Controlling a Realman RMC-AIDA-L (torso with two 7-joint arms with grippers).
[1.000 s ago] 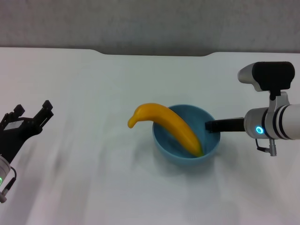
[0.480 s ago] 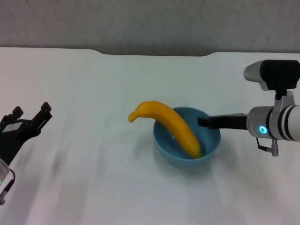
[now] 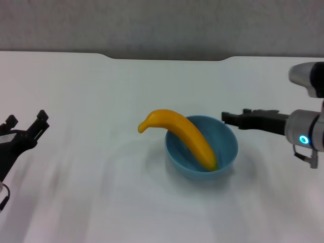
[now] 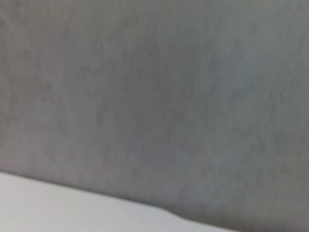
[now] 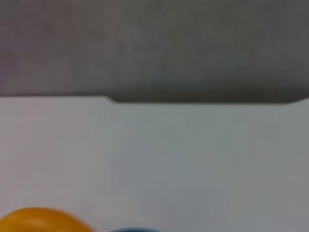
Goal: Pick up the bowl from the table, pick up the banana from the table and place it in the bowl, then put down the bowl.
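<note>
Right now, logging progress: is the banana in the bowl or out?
In. The banana lies tilted inside the bowl, dark tip down, stem end overhanging the rim.

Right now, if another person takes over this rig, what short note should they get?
Right gripper: beside the bowl's rim, not touching it; holds nothing.
Left gripper: open and empty, far out at the left of the table.
Bowl sits on the table. The banana lies in it, stem end sticking out over the rim toward the left.
Done: banana in the bowl, bowl set down.
Left: nothing, apart from parking both arms.
</note>
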